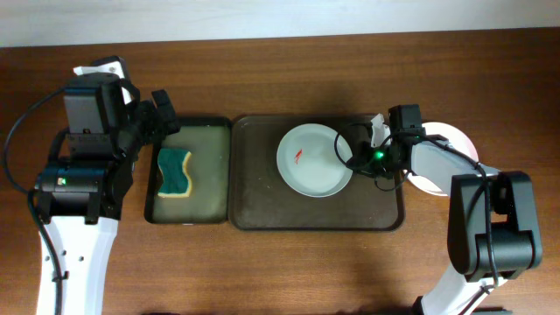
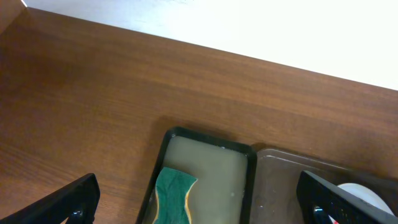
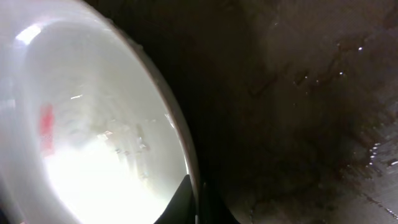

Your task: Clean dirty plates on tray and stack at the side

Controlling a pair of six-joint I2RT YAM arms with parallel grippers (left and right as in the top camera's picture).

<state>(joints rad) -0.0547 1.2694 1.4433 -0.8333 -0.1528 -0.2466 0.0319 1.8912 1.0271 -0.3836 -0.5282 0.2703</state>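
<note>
Wooden table [image 1: 280, 262] | tray [image 1: 262, 210] holds plate [image 1: 315, 162] | right tool [image 1: 351, 158] clamped on plate rim | left tool [image 1: 164, 112] jaws apart

Found red-smeared plate [image 1: 315, 161] on brown tray [image 1: 262, 206], right gripper [image 1: 353, 158] clamped at its rim; noted green sponge [image 1: 175, 171] in black tray [image 1: 210, 197] just beside brown tray.

The left arm [image 1: 83, 188] and right arm [image 1: 490, 227] pair black joint housings with white link covers. Each carries looped black cables [image 1: 8, 149] and one green indicator lamp [image 1: 379, 156]. The left gripper [image 1: 164, 115] is black.
</note>
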